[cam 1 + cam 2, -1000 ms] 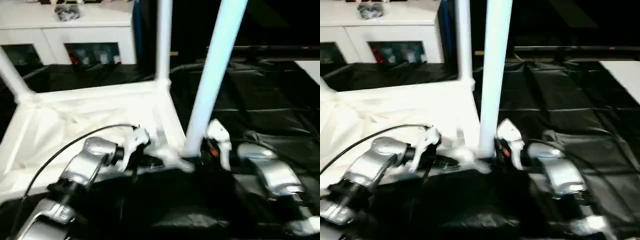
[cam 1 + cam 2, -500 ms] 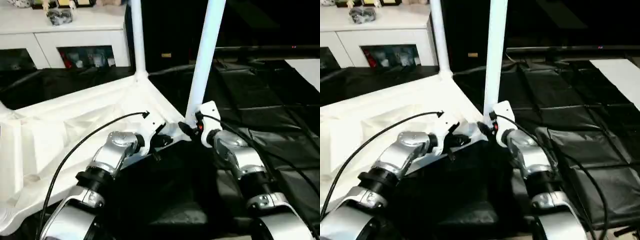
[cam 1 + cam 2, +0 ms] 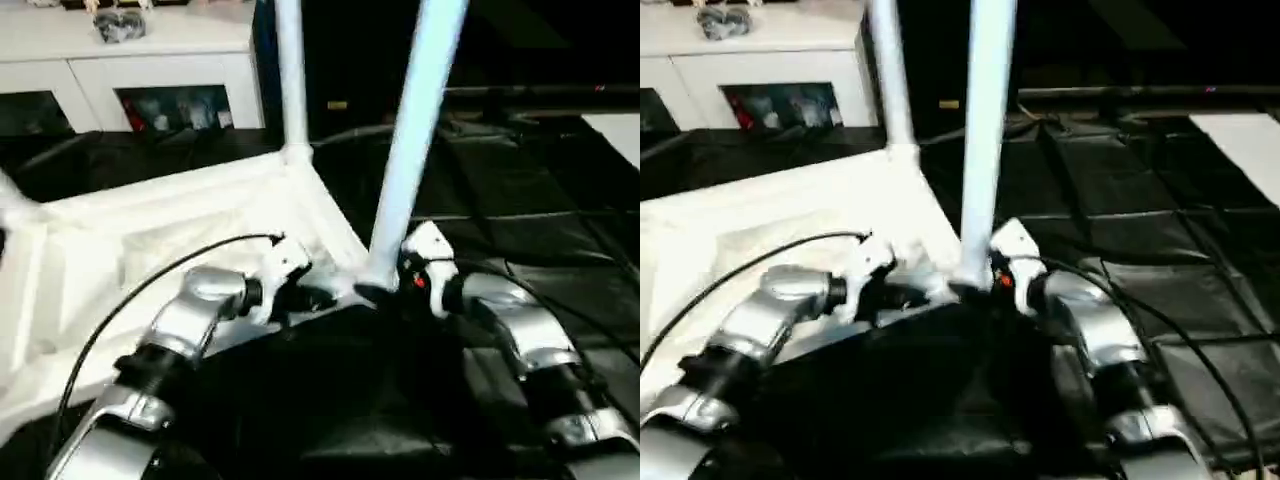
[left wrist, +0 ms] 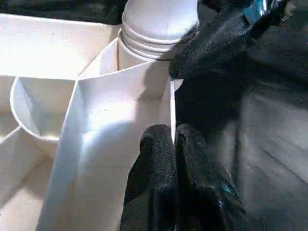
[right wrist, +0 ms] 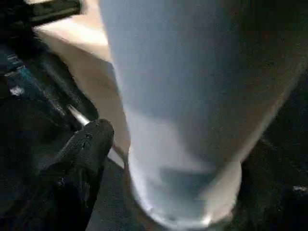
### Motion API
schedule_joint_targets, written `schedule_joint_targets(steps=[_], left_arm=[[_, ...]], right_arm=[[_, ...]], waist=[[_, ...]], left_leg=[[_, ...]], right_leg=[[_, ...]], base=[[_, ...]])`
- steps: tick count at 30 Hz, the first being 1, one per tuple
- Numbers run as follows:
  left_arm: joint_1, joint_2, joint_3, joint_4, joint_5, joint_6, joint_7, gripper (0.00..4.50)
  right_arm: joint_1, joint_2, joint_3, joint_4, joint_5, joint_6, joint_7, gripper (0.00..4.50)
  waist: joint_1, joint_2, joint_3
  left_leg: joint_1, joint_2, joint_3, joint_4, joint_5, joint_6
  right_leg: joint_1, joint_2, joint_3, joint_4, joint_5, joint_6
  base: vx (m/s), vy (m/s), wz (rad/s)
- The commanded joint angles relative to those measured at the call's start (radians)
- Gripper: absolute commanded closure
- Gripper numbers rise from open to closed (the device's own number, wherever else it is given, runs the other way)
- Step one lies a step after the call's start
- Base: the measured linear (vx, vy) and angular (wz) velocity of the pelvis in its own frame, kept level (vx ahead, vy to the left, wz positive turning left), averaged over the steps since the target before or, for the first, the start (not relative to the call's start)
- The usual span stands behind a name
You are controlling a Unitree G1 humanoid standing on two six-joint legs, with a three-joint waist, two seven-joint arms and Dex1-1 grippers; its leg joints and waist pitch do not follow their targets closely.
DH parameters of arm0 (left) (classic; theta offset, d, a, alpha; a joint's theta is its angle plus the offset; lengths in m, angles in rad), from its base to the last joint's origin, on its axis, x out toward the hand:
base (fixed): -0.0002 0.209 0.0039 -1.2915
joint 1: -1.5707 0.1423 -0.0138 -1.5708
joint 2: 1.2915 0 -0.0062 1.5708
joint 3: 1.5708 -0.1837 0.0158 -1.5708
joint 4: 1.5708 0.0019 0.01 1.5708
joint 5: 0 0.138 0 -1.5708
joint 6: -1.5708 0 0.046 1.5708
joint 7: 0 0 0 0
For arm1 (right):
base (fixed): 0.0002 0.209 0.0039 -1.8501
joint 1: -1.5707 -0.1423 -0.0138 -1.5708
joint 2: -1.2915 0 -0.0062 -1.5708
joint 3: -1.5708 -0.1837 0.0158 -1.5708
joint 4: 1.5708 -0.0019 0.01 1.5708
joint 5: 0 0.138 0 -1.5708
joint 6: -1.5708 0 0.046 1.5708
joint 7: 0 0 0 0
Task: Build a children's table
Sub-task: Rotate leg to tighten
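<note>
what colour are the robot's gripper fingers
Black. The left gripper's fingers show it best in the left wrist view, against the white tabletop.

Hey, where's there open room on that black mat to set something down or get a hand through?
Free: the black mat to the right of the near leg, out to the white patch at the picture's right edge. A narrower strip lies between the tabletop and the white cabinet. Crowded: the near corner socket, where the left gripper and right gripper meet.

Near leg [image 3: 410, 150] blocks the tabletop [image 3: 150, 230] corner; far leg [image 3: 291, 80] stands behind it. Black mat [image 3: 540, 220] right of near leg lies open.
</note>
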Motion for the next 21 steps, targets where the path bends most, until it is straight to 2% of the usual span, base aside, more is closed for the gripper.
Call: schedule_joint_targets(steps=[1, 2, 5, 8, 12, 17, 21], left_arm=[[0.002, 0.016, -0.023, -0.064, -0.055, -0.023, -0.109, 4.5], [0.008, 0.032, -0.025, -0.074, -0.062, -0.015, -0.139, 4.5], [0.013, 0.043, -0.026, -0.082, -0.067, -0.013, -0.156, 4.5], [0.018, 0.054, -0.024, -0.091, -0.069, -0.009, -0.172, 4.5], [0.024, 0.065, -0.024, -0.11, -0.08, 0.008, -0.191, 4.5], [0.033, 0.075, -0.024, -0.125, -0.087, 0.019, -0.21, 4.5], [0.041, 0.073, -0.017, -0.133, -0.087, 0.024, -0.21, 4.5]], right_arm=[[0.039, -0.021, 0.064, -0.084, 0.058, 0.002, 0.141, 0.73], [0.054, -0.037, 0.063, -0.116, 0.072, 0.012, 0.165, 0.83], [0.065, -0.047, 0.066, -0.136, 0.074, 0.022, 0.18, 1.0], [0.08, -0.062, 0.079, -0.157, 0.064, 0.026, 0.207, 1.34], [0.088, -0.069, 0.087, -0.164, 0.065, 0.028, 0.213, 1.55], [0.092, -0.079, 0.097, -0.181, 0.075, 0.045, 0.228, 1.82], [0.098, -0.076, 0.102, -0.188, 0.075, 0.055, 0.23, 1.85]], waist=[[0.006, -0.008, -0.055], [0.012, -0.004, -0.056], [0.013, -0.006, -0.051], [0.014, -0.008, -0.05], [0.012, -0.01, -0.053], [0.013, -0.009, -0.057], [0.013, -0.011, -0.056]], left_leg=[[0.009, 0.041, -0.009, -0.066, -0.19, 0.08], [0.013, 0.044, -0.009, -0.068, -0.191, 0.076], [0.019, 0.042, -0.007, -0.07, -0.232, 0.052], [0.019, 0.042, -0.008, -0.074, -0.246, 0.035], [0.012, 0.04, -0.009, -0.073, -0.215, 0.037], [0.009, 0.039, -0.008, -0.068, -0.161, 0.057], [0.008, 0.038, -0.007, -0.067, -0.162, 0.061]], right_leg=[[0.055, -0.057, 0.039, -0.071, -0.135, -0.262], [0.052, -0.057, 0.039, -0.071, -0.143, -0.255], [0.041, -0.058, 0.041, -0.08, -0.217, -0.246], [0.041, -0.059, 0.045, -0.083, -0.262, -0.228], [0.045, -0.06, 0.045, -0.079, -0.232, -0.222], [0.049, -0.057, 0.042, -0.068, -0.141, -0.243], [0.05, -0.058, 0.042, -0.069, -0.147, -0.244]], base=[[0.0, 0.0, 0.0], [0.0, 0.0, 0.0], [0.0, 0.0, 0.0], [0.0, 0.0, 0.0], [0.0, 0.0, 0.0], [0.0, 0.0, 0.0], [0.0, 0.0, 0.0]])
